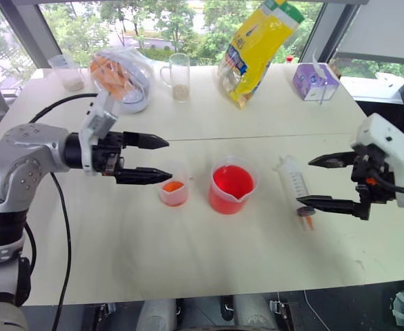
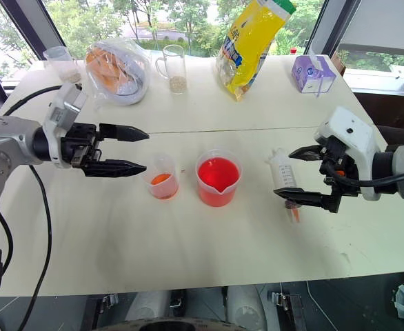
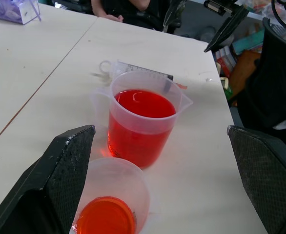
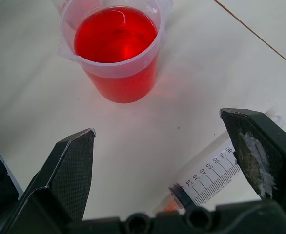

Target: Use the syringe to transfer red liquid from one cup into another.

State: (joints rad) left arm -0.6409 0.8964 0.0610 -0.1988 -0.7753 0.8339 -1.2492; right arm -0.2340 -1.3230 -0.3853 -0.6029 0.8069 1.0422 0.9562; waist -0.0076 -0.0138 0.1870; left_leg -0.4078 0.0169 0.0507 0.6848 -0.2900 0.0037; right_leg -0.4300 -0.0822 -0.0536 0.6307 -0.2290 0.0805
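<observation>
Spanning the whole scene, the white desk [image 1: 188, 262] carried everything, and places here are given from the wide spouted beaker [image 1: 232, 189] near its middle. That beaker stood upright, holding a deep fill of red liquid [image 1: 232, 181], its spout turned toward the robot. Far behind it, toward the window, a yellow bag [image 1: 257, 48] leaned upright, with a clear bag of orange contents [image 1: 121, 77] behind and to the beaker's left, a handled glass mug [image 1: 178, 76] between the two, a small clear tub [image 1: 67, 72] further left at the far corner, and a purple box [image 1: 315, 81] far to the right rear. The left claw [image 1: 154, 158] hung above the desk to the beaker's left, fingers spread wide and gripping nothing, its tips just short of the small cup [image 1: 174, 187]. The right claw [image 1: 316, 181] hung to the beaker's right, likewise spread wide and empty, its fingers above the desk by the syringe [image 1: 295, 185], which ran beneath one of them. The syringe lay flat on the desk just right of the beaker, apart from it, its orange-red tip toward the robot. The small cup stood upright just left of the beaker, not touching it, with a shallow layer of orange liquid [image 3: 105, 218] at its bottom.
</observation>
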